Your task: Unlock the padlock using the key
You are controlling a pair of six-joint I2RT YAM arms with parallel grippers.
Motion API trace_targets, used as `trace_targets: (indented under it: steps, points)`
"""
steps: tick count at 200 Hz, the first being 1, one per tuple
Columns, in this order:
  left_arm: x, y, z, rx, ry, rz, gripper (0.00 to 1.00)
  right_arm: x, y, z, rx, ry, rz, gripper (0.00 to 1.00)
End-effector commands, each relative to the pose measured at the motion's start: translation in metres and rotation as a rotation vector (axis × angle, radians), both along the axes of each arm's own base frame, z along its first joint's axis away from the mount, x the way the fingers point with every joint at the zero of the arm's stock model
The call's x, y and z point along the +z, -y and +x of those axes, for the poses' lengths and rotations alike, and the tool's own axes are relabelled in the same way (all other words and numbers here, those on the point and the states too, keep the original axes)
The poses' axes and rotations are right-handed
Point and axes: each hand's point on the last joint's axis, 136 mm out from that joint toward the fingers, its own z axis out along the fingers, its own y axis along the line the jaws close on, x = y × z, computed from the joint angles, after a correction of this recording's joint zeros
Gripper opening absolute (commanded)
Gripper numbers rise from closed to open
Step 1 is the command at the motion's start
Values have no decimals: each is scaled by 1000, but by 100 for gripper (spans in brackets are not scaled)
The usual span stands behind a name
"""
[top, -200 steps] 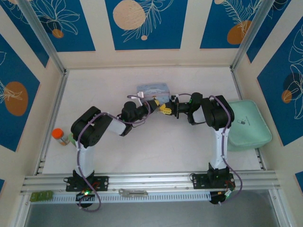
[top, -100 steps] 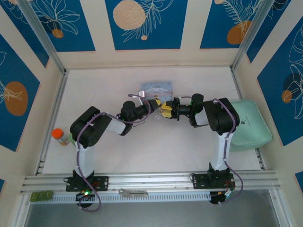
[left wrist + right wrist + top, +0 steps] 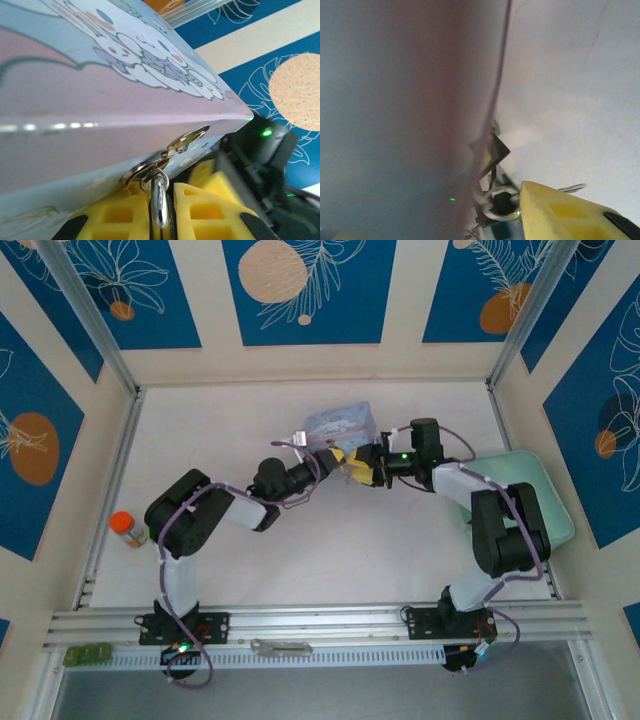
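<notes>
My left gripper [image 3: 327, 461] sits against the front of the pale blue tin [image 3: 338, 423], which stands tilted near the middle of the table [image 3: 300, 570]. In the left wrist view my yellow pads [image 3: 115, 220] are drawn close together on the padlock [image 3: 159, 204]. Its thin silvery shackle hangs from the tin's hasp [image 3: 187, 140] and runs down between the pads, which hide the dark body. My right gripper [image 3: 360, 469] faces the left one from the other side, just beside the same hasp. One yellow finger [image 3: 560, 212] shows in its own view, and those fingers stand partly open. A thin pale metal sliver [image 3: 572, 188] pokes out beside that finger; I cannot tell whether it is the key.
</notes>
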Motion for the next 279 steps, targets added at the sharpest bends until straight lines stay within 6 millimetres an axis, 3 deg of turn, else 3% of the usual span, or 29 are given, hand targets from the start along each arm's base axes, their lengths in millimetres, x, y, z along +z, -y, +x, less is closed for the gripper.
trace_targets:
  steps: [1, 59, 104, 165, 191, 214, 279]
  points:
    - [5, -4, -1, 39, -5, 1, 0, -20, 13, -22, 33, 12, -200, 45]
    - [-34, -21, 12, 166, -137, 109, 0, -27, 6, -27, 65, 76, -247, 45]
    - [-50, -25, 16, 210, -207, 159, 0, -36, -12, -37, 220, 327, -607, 43]
    - [-53, -25, 12, 195, -271, 140, 0, -55, -40, -29, 462, 734, -974, 39]
    - [-53, -24, 9, 178, -313, 126, 0, -71, -39, -25, 544, 849, -1095, 38]
    - [-50, -26, 6, 172, -335, 114, 0, -75, -39, -22, 556, 910, -1105, 38]
    - [-43, -23, 2, 135, -361, 88, 0, -62, -54, -9, 497, 1139, -1057, 38]
